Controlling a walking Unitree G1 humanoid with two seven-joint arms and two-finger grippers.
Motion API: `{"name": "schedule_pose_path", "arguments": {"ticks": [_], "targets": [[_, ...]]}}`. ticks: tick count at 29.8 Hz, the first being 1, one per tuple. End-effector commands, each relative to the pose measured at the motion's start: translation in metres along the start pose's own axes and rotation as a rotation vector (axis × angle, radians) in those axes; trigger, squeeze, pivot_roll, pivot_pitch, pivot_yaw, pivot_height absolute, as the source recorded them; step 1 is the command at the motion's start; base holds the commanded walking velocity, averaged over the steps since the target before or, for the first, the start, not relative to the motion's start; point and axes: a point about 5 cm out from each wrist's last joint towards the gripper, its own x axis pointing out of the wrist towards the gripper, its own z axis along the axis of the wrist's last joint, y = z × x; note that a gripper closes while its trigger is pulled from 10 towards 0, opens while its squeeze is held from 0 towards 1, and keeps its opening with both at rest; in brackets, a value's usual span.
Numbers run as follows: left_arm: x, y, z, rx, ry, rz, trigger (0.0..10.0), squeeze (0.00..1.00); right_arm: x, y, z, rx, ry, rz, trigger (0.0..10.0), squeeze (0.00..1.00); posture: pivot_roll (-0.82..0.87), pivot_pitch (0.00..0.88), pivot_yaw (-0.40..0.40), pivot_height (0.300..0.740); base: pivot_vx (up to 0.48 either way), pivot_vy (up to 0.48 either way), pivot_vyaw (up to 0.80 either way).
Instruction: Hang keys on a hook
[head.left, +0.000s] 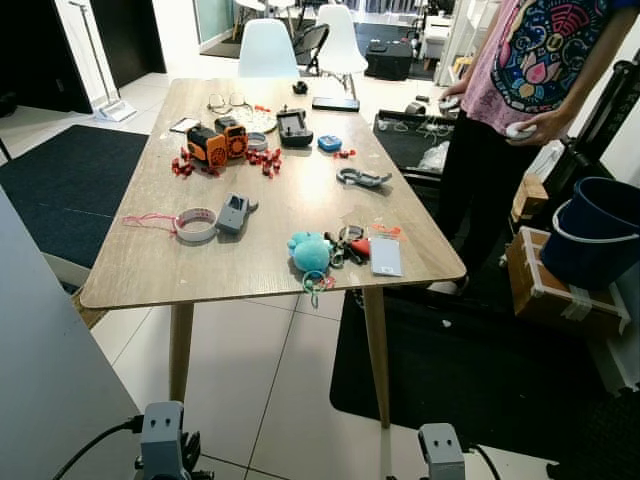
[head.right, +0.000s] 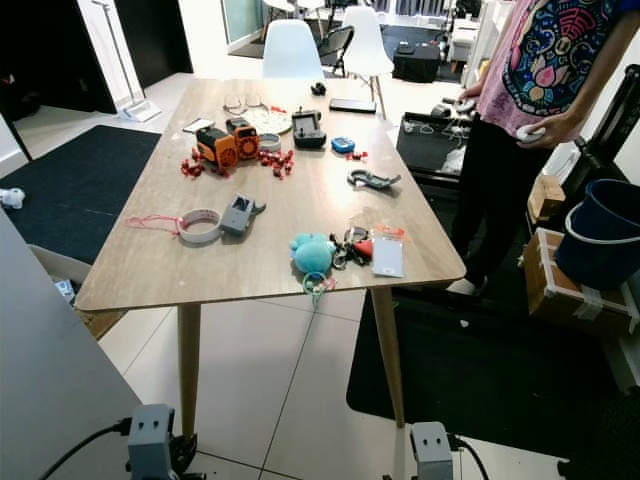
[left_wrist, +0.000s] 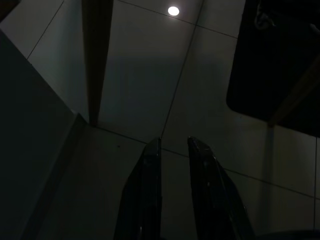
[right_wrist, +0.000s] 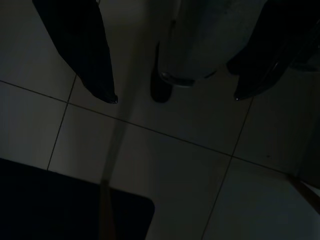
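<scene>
Bright head views (wrist views dim)

Left hand (left_wrist: 172, 147) nearly closed, right hand (right_wrist: 175, 97) spread, only the left moving.

We face a wooden bench (head.left: 150, 270). Keys (head.left: 350, 243) with a teal plush (head.left: 309, 252) lie at its 5 o'clock edge, tape roll (head.left: 196, 224) at 8, orange device (head.left: 208, 146) toward 11.

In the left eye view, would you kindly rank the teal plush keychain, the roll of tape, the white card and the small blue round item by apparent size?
1. Teal plush keychain
2. Roll of tape and white card: these look about alike, so I won't separate them.
3. Small blue round item, though it lies farther from the camera, which shrinks it.
</scene>
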Motion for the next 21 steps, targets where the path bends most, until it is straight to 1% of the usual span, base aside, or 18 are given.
{"name": "schedule_pose_path", "arguments": {"ticks": [1,3,6,10,12,21], "targets": [[-0.0001,-0.0026,-0.0026,-0.024,0.012,0.004,10.0,0.00,-0.0003,-0.0002,0.0008,-0.017,-0.008,0.004,10.0,0.00,0.05,0.045,-0.025,0.740,0.000,0.000,0.00],[0.0000,-0.0025,-0.0030,-0.036,0.017,0.008,10.0,0.00,-0.0004,-0.0003,0.0008,-0.019,-0.008,0.005,10.0,0.00,0.05,0.045,-0.025,0.740,0.000,0.000,0.00],[0.0003,-0.0039,-0.0009,-0.024,-0.005,0.004,10.0,0.00,-0.0011,-0.0018,0.0006,-0.021,-0.011,0.004,10.0,0.00,0.05,0.050,-0.031,0.740,0.000,0.443,0.00],[0.0005,-0.0048,-0.0004,-0.018,-0.008,0.002,10.0,0.00,-0.0014,-0.0026,0.0004,-0.023,-0.011,0.003,10.0,0.00,0.05,0.052,-0.031,0.740,0.000,0.480,0.00],[0.0004,-0.0049,0.0004,-0.006,-0.017,0.003,10.0,0.00,-0.0016,-0.0029,0.0004,-0.023,-0.011,0.004,10.0,0.00,0.05,0.053,-0.031,0.740,0.000,0.000,0.00],[0.0006,-0.0063,0.0005,-0.010,-0.017,-0.005,10.0,0.00,-0.0015,-0.0028,0.0006,-0.023,-0.013,0.003,10.0,0.00,0.05,0.057,-0.027,0.740,0.000,0.000,0.00]]}}
